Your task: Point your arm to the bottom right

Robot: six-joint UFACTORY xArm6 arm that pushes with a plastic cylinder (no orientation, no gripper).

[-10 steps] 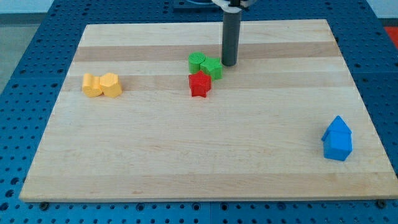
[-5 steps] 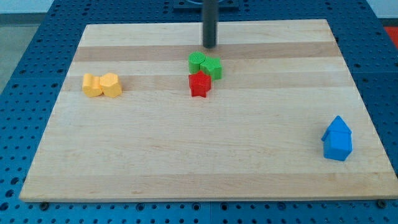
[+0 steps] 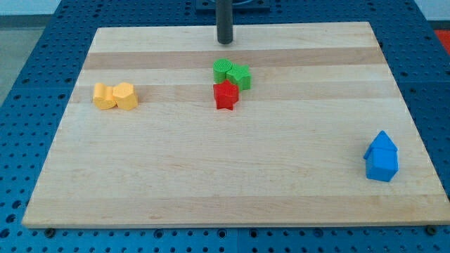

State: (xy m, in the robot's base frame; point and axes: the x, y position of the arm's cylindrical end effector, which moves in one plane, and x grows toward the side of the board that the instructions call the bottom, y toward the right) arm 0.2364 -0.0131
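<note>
My tip (image 3: 224,42) is near the view's top edge of the wooden board (image 3: 232,183), just above the middle. It stands clear of all blocks, a short way above two green blocks (image 3: 232,73) that sit touching each other. A red star block (image 3: 226,94) lies right below the green pair. Two blue blocks (image 3: 382,157) sit together at the view's bottom right, far from my tip. Two yellow blocks (image 3: 116,95) sit side by side at the view's left.
The board lies on a blue perforated table (image 3: 28,84) that shows on all sides of it.
My tip has moved from beside the right green block up and to the left, toward the view's top edge. No block has moved.
</note>
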